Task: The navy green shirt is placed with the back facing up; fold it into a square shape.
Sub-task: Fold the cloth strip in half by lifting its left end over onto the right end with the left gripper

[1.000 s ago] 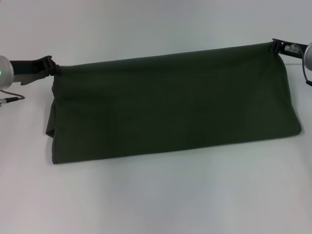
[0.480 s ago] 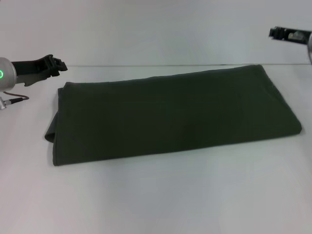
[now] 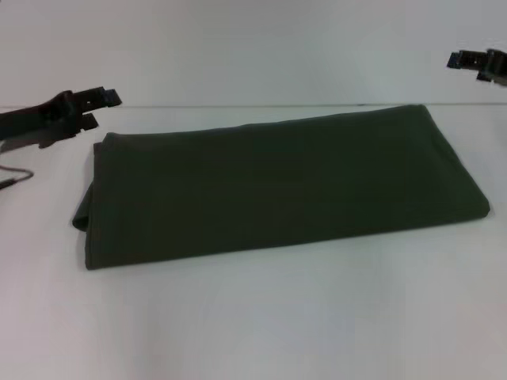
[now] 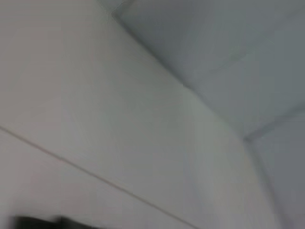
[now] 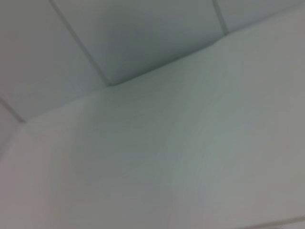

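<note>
The navy green shirt [image 3: 269,186] lies on the white table as a long folded band, plain side up, stretching from the left to the right of the head view. My left gripper [image 3: 100,108] hovers open just beyond the shirt's far left corner, holding nothing. High at the right edge, my right gripper [image 3: 466,63] is open above and behind the shirt's far right corner, clear of the fabric. Both wrist views show mostly pale wall surfaces, with a dark edge of the shirt at the bottom left of the left one.
The white table [image 3: 261,317] spreads in front of the shirt, and its far edge [image 3: 238,106] meets a pale wall. A thin cable [image 3: 12,176] trails at the far left edge.
Both grippers let go of the shirt's raised far edge, and it dropped flat onto the lower layer. The left gripper tilted and shifted slightly right; the right gripper rose and drew back right.
</note>
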Tool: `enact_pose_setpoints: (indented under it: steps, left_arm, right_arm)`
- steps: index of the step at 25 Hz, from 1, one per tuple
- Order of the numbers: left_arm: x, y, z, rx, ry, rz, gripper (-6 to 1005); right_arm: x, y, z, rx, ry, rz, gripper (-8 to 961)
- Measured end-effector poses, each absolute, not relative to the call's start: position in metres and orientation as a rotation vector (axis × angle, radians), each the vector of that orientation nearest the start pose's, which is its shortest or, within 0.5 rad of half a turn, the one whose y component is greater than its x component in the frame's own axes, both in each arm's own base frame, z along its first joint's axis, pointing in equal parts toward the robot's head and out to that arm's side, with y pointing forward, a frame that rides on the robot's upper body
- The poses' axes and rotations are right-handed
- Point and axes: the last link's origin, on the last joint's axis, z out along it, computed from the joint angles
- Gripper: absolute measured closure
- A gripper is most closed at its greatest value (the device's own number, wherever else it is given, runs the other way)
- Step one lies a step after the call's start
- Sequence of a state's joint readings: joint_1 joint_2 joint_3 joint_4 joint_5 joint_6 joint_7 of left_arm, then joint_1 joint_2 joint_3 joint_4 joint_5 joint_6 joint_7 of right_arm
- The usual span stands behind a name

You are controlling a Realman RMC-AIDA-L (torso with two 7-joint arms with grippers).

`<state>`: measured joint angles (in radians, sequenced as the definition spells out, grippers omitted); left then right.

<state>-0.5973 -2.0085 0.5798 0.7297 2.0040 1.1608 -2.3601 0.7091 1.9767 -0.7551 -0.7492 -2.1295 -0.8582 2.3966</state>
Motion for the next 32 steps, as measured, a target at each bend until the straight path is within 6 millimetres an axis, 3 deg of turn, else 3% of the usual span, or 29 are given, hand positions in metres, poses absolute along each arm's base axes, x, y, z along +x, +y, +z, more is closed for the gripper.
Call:
enact_pose_setpoints:
  steps: [3,5,6,7,11,18,25,32]
  left_arm:
    - [-0.293,0.382,0.077,-1.897,-1.719,-1.001,455]
    - [-0.302,0.364,0.073,-1.875,-1.821,-1.046,285]
    - [-0.305,0.359,0.071,-1.86,-1.855,-1.058,200]
    - [-0.31,0.352,0.069,-1.838,-1.895,-1.076,197]
    - [-0.33,0.328,0.06,-1.714,-2.038,-1.141,185]
    - [-0.356,0.299,0.046,-1.498,-2.224,-1.17,185]
    - [-0.367,0.284,0.034,-1.371,-2.345,-1.148,185]
    - [-0.376,0.282,0.021,-1.277,-2.399,-1.08,186]
  right_arm:
    - [0.279,0.428,0.083,-1.851,1.478,0.767,251]
    - [0.296,0.401,0.077,-1.849,1.555,0.883,158]
    - [0.296,0.401,0.077,-1.849,1.555,0.883,111]
    - [0.302,0.393,0.074,-1.847,1.581,0.923,65]
    - [0.317,0.374,0.068,-1.813,1.641,1.008,54]
    - [0.324,0.368,0.065,-1.807,1.646,1.006,36]
    - [0.322,0.369,0.064,-1.828,1.618,0.996,35]
    - [0.325,0.367,0.064,-1.818,1.622,0.994,36]
